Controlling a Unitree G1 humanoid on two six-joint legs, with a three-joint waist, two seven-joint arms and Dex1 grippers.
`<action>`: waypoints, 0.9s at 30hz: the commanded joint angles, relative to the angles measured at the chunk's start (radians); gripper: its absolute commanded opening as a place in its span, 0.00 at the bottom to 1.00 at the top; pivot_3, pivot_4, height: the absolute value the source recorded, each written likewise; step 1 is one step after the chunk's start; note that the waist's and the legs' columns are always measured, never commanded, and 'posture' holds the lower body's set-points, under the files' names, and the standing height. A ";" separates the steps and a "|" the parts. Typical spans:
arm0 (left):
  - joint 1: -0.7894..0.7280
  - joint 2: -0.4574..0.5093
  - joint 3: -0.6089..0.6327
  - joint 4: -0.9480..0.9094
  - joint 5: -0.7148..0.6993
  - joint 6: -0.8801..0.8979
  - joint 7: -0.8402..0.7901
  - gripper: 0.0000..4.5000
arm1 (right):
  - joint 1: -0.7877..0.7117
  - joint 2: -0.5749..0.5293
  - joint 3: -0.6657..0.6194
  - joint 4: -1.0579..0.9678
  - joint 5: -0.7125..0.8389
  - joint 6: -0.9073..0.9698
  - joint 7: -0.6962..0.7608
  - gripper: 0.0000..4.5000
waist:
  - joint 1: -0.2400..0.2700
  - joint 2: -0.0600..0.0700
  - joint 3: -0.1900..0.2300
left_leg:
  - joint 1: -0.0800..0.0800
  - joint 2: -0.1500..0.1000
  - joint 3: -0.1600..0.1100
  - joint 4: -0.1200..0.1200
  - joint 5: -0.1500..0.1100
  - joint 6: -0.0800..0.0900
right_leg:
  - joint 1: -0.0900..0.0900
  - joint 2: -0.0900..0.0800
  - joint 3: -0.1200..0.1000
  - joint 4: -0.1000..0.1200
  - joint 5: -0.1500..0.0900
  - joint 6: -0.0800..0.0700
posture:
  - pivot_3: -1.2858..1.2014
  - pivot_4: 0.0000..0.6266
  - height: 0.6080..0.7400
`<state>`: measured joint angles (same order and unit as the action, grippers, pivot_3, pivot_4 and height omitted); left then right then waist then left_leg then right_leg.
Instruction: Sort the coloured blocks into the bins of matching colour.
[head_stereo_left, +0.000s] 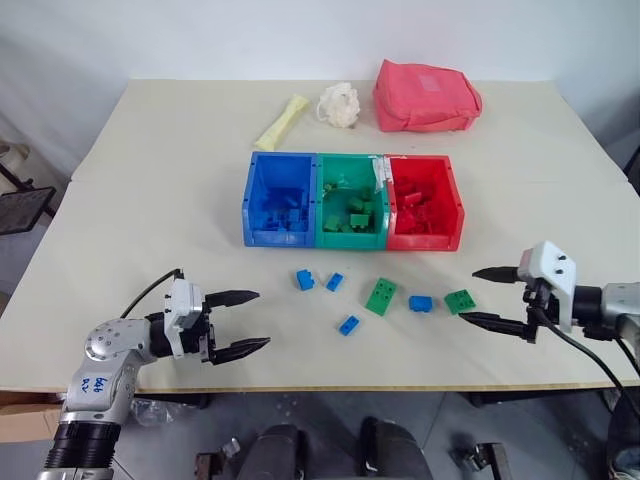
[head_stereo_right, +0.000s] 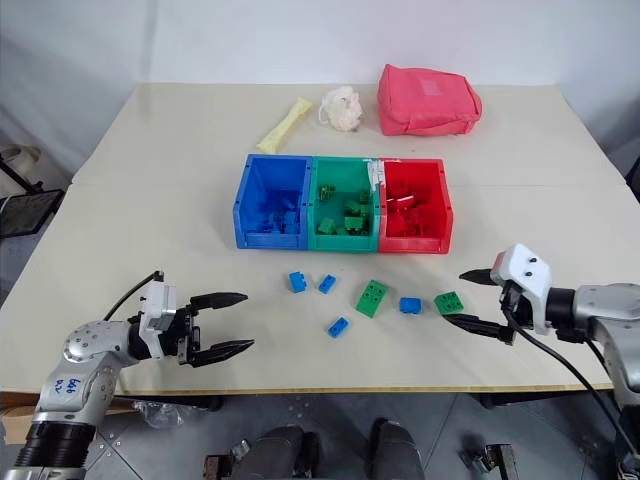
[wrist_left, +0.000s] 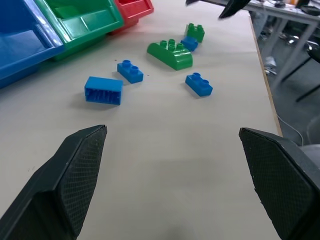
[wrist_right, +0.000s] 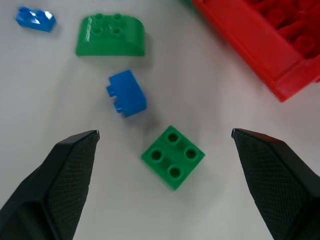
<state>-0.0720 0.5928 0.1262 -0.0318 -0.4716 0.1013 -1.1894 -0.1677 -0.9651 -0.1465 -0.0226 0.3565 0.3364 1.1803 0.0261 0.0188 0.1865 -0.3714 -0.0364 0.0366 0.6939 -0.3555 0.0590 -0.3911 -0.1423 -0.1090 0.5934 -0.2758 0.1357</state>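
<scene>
Beige table (head_stereo_left: 150, 230) carries bins (head_stereo_left: 352, 240), loose blocks (head_stereo_left: 381, 296), pink pouch (head_stereo_left: 425, 97).

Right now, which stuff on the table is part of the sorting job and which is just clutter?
Job:
- four loose blue blocks
- two loose green blocks
- blue bin, green bin, red bin, already holding sorted blocks

Clutter, at the far edge:
- pink-red pouch
- white puff
- yellow wrapper
</scene>
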 joint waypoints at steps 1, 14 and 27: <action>0.037 0.016 0.032 -0.073 -0.034 0.016 0.021 1.00 | -0.048 0.021 0.052 0.099 -0.058 -0.078 0.008 0.99 | -0.002 0.000 0.000 | 0.000 0.000 0.000 0.000 0.000 0.000 | 0.000 0.000 0.000 0.000 0.000 0.000 | 0.52 0.24 1.00; 0.021 0.004 0.027 -0.057 -0.023 0.002 0.052 1.00 | -0.102 0.085 0.093 0.153 -0.076 -0.124 0.002 0.46 | -0.003 0.000 0.000 | 0.000 0.001 0.001 0.001 0.000 0.000 | 0.000 0.007 0.000 0.000 0.000 0.000 | 0.52 0.24 1.00; -0.082 -0.016 -0.009 0.074 0.013 -0.085 0.019 1.00 | -0.365 0.188 0.095 0.021 -0.037 0.015 -0.172 0.46 | -0.011 0.000 0.000 | 0.000 0.003 0.002 0.002 0.000 -0.001 | -0.002 0.008 -0.001 0.002 0.000 0.000 | 0.52 0.24 1.00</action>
<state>-0.1452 0.5796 0.1160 0.0295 -0.4636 0.0441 -1.1577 -0.5057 -0.7898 -0.0481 0.0068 0.3207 0.3536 1.0321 0.0150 0.0192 0.1866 -0.3711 -0.0338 0.0381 0.6954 -0.3559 0.0580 -0.3925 -0.1339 -0.1096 0.5951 -0.2758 0.1355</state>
